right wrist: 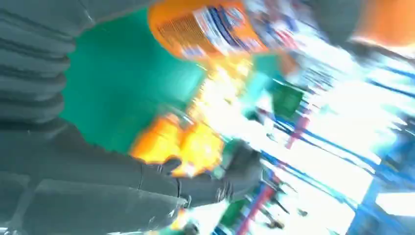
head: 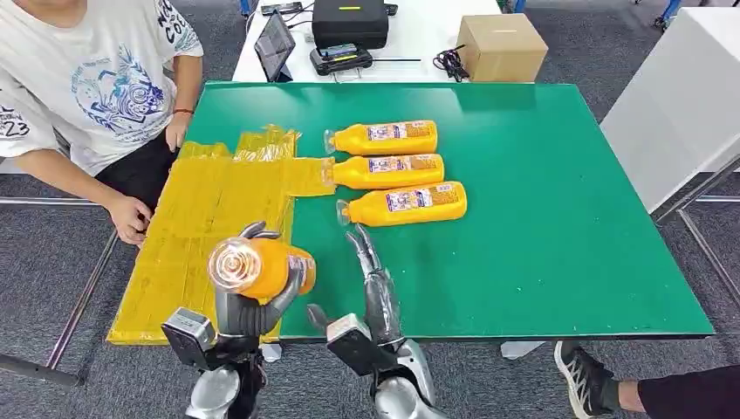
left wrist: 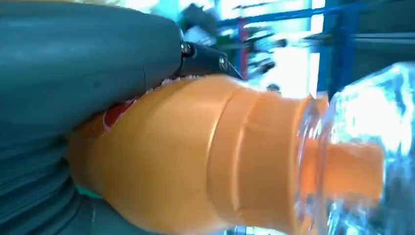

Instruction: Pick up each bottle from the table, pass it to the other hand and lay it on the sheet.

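Nearest the camera, the left hand (head: 253, 297) grips an orange bottle (head: 260, 268), fingers wrapped round its body. The bottle is raised above the near edge of the yellow sheet (head: 205, 223), its clear cap (head: 233, 264) turned toward the camera. In the left wrist view the held bottle (left wrist: 195, 156) is opaque orange, with the clear cap (left wrist: 362, 147) over an orange neck; whether it is full cannot be told.

Just right of that bottle, the right hand (head: 371, 271) holds nothing. Its fingers are straight and spread slightly, pointing away over the green table (head: 567, 227), with the tips near the closest lying bottle but apart from it. The right wrist view is blurred; it shows green table and orange bottle shapes past the hand (right wrist: 98, 181).

The sheet lies on the left part of the table, wrinkled, its near corner hanging past the table edge.

Beyond the right hand, three orange bottles lie on their sides in a row on the bare table, just right of the sheet, caps pointing toward it: the near bottle (head: 410, 203), the middle bottle (head: 390, 171) and the far bottle (head: 388, 138). Each carries a label. They lie close together without clearly touching.

Left of the sheet sits a person (head: 87, 87) in a white shirt, one hand (head: 129, 218) at the sheet's left edge.

Behind the green table, a white table (head: 419, 35) holds a cardboard box (head: 502, 48), a black case (head: 349, 22) and a tablet (head: 275, 45).
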You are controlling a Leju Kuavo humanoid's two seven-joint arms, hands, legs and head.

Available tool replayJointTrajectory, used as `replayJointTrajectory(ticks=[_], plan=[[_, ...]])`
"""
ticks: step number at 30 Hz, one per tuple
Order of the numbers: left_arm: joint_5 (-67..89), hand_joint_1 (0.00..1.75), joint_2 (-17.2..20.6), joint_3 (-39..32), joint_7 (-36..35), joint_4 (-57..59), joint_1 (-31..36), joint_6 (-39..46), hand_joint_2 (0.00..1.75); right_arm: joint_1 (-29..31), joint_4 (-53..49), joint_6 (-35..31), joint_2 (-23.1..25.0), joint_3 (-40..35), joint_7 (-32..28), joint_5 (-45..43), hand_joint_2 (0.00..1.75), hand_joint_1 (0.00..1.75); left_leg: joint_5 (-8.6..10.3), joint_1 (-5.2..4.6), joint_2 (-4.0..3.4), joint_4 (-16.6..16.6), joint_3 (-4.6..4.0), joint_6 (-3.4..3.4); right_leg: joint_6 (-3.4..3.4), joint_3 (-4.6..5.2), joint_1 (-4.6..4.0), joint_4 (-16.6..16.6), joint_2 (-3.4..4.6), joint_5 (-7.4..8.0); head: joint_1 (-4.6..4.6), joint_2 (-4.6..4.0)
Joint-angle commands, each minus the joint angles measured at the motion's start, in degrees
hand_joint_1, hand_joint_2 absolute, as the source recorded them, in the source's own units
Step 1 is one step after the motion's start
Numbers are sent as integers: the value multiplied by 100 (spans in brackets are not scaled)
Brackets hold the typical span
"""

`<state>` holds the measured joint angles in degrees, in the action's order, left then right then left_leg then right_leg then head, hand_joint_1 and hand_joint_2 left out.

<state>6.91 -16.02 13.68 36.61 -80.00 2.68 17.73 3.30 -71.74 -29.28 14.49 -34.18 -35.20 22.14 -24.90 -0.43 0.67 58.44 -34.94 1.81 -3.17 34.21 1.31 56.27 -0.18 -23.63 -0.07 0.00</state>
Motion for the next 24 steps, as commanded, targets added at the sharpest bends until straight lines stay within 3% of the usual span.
replayJointTrajectory(ticks=[1, 6, 12, 13, 15, 16, 17, 19, 22, 24], plan=[[341, 175, 100, -290, 116, 319, 720, 555, 175, -255, -1145, -275, -239, 10, -289, -429, 0, 0, -6, 8, -1, -1, 16, -11, 14, -20, -9, -2, -3, -6, -2, 0], [499, 175, 150, -284, 175, 260, 768, 682, 175, -202, -1073, -237, -218, 4, -469, -626, 0, 0, -6, 11, -8, -4, 22, -12, 15, -25, -12, -7, -2, -5, -2, 0], [1767, 175, 375, -378, 106, 480, 1088, 1633, 175, -140, -1246, -102, -252, -33, -480, -827, 0, 0, -1, 4, -9, -5, 13, -8, 10, -14, -5, -4, 2, -1, -2, 0], [2945, 175, 536, -448, -271, 930, 1334, 2219, 175, -103, -1444, -161, -293, -128, -480, -955, 0, 0, -6, 11, -14, -6, 26, -14, 17, -27, -12, -8, 6, -3, -2, 0], [3245, 175, 582, -686, -303, 1252, 1548, 2227, 175, -60, -1533, -194, -323, -190, -480, -1043, 0, 0, -1, 5, -9, -5, 14, -10, 12, -14, -5, -2, 1, -2, -2, 0], [4568, 175, 550, -1067, -728, 1571, 1683, 2227, 175, -29, -1737, -352, -375, -287, -480, -1090, 0, 0, -3, 15, -11, -5, 30, -19, 23, -31, -16, -5, 1, -3, -2, 0], [5305, 175, 354, -1648, -616, 1666, 1816, 2227, 175, 27, -1833, -281, -376, -359, -480, -1232, 0, 0, -1, 9, -6, -6, 21, -12, 15, -22, -10, -6, -1, -1, 0, 0], [6649, 175, 404, -2119, -832, 2042, 2025, 2227, 175, 67, -1872, -216, -331, -383, -480, -1223, 0, 0, -2, 12, -19, -7, 28, -15, 20, -27, -13, -7, 13, 2, -4, 0], [7943, 175, 791, -2170, -1586, 3064, 2316, 2227, 175, 76, -1820, -3, -280, -347, -480, -1289, 0, 0, 0, 9, -23, -7, 28, -14, 16, -25, -9, -5, 15, 2, 0, 0], [8309, 175, 1293, -1384, -2349, 3318, 2362, 2227, 175, 62, -1763, 62, -283, -317, -480, -1265, 0, 0, -2, 13, -37, -12, 40, -17, 20, -34, -13, -10, 27, 4, 0, 0]])
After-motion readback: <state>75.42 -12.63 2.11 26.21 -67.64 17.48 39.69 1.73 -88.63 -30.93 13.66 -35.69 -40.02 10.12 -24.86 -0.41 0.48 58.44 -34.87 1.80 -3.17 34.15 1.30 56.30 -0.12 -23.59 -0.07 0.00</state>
